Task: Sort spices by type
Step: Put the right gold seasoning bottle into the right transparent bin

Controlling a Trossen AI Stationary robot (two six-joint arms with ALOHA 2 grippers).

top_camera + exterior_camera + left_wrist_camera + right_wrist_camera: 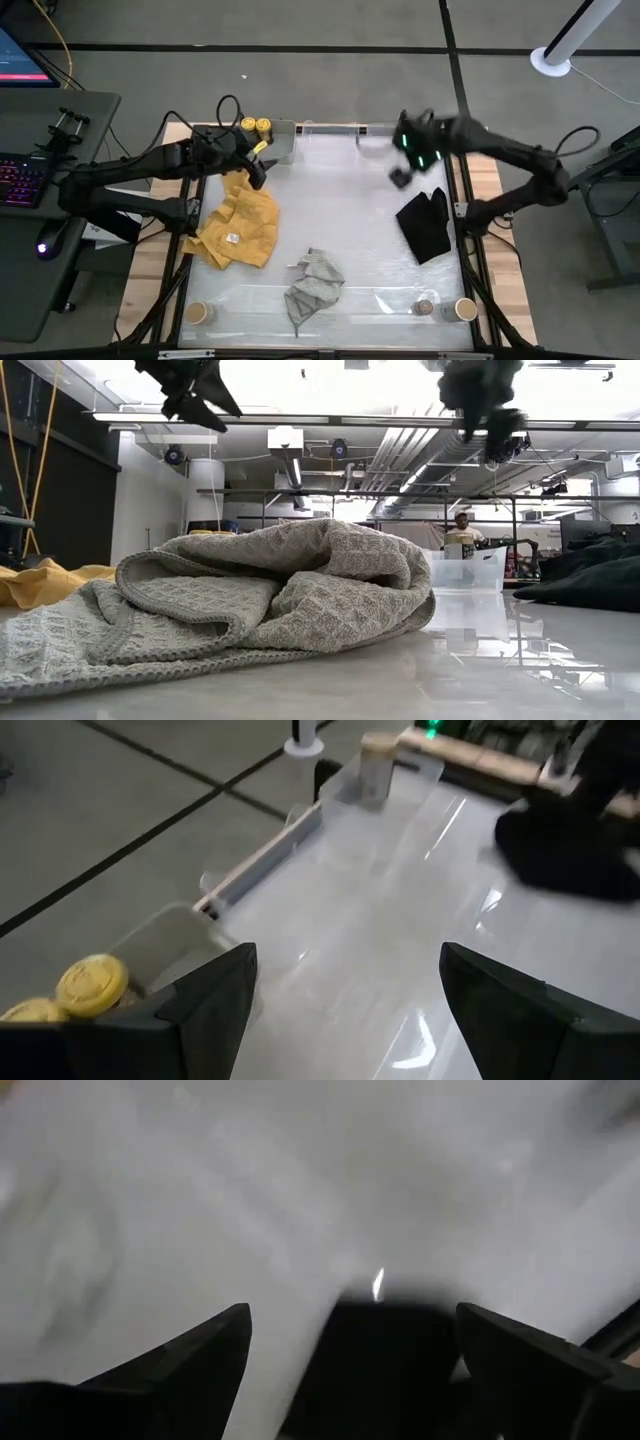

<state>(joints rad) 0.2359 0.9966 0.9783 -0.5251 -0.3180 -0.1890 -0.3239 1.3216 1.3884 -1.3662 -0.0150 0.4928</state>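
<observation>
Two yellow-topped jars (255, 125) are sitting in the grey bin (283, 150); three tan jars (465, 309) are waiting on the tabletop (350, 230). Left gripper (258, 172) beside that bin, right gripper (400, 178) further along: jaws open, empty.

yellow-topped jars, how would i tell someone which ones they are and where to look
Look at the table's far left corner, where a grey bin sits by the left gripper. The two yellow-topped jars stand side by side in it, touching. Their bright gold lids set them apart from the pale-topped tan jars along the near edge.
</observation>
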